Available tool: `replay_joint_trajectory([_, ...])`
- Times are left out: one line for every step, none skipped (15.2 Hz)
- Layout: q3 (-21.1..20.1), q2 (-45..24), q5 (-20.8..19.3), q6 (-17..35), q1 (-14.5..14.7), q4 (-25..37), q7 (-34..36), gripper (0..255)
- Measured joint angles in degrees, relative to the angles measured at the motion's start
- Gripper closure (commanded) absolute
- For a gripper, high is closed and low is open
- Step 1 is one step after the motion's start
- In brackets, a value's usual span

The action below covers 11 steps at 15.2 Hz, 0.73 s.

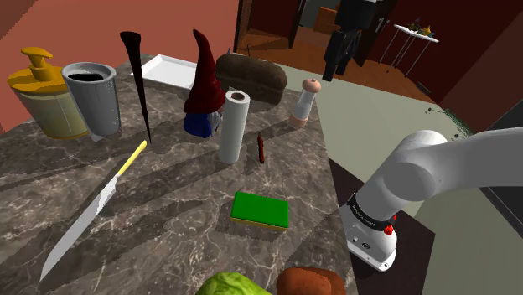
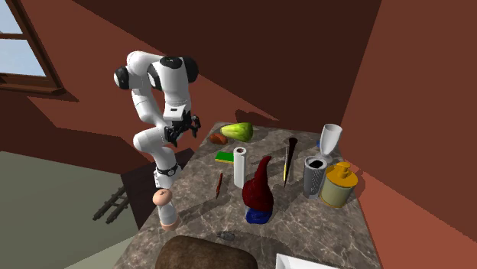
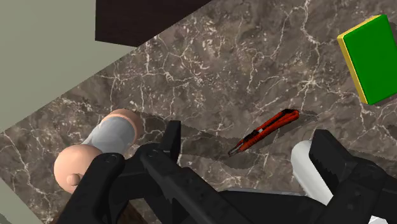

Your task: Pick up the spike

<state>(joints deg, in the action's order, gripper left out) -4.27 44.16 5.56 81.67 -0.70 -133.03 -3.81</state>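
Observation:
The spike (image 1: pixel 137 80) is a long black cone that stands nearly upright on the marble counter (image 1: pixel 176 243), wide end up, between the grater (image 1: pixel 92 99) and the gnome (image 1: pixel 204 84). It also rises beside the grater in the second exterior view, spike (image 2: pixel 289 162). My gripper (image 2: pixel 175 135) hangs above the counter's edge by the stand, far from the spike. In the wrist view the gripper (image 3: pixel 248 135) is open, its fingers (image 3: pixel 172 137) apart over a red box cutter (image 3: pixel 267 130), with nothing held.
A paper towel roll (image 1: pixel 233 126), pepper mill (image 1: pixel 308 100), green sponge (image 1: pixel 260 209) and box cutter (image 1: pixel 261 148) lie between arm and spike. A long knife (image 1: pixel 92 209), yellow jar (image 1: pixel 42 92), bread loaf (image 1: pixel 251 77), white tray (image 1: pixel 172 69) and cabbage (image 1: pixel 235 285) crowd the counter.

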Motion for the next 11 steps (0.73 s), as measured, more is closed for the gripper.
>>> replay_joint_trajectory([0.0, 0.0, 0.0, 0.0, 0.0, 0.0, 0.0, 0])
replay_joint_trajectory([-0.3, -0.7, 0.3, 0.5, 0.1, 0.4, 0.2, 0])
replay_joint_trajectory([-0.9, -1.4, 1.0, 1.1, 0.4, 0.9, 0.8, 0])
replay_joint_trajectory([-1.5, -2.3, 1.7, 2.1, 0.7, 1.1, 1.3, 0])
replay_joint_trajectory([-1.9, -3.9, 2.0, 3.2, 0.8, 1.9, 1.4, 0])
replay_joint_trajectory([-2.6, -5.2, 2.7, 4.5, 1.1, 2.5, 2.0, 0])
replay_joint_trajectory([-3.3, -6.8, 3.4, 5.8, 1.4, 3.2, 2.6, 0])
replay_joint_trajectory([-4.3, -7.9, 4.2, 6.9, 1.8, 3.7, 3.4, 0])
replay_joint_trajectory([-5.1, -9.3, 4.8, 7.8, 2.1, 4.8, 4.1, 0])
replay_joint_trajectory([-5.9, -11.1, 5.4, 8.7, 2.4, 6.2, 4.8, 0])
replay_joint_trajectory([-6.6, -12.6, 5.8, 9.5, 2.6, 7.4, 5.4, 0])
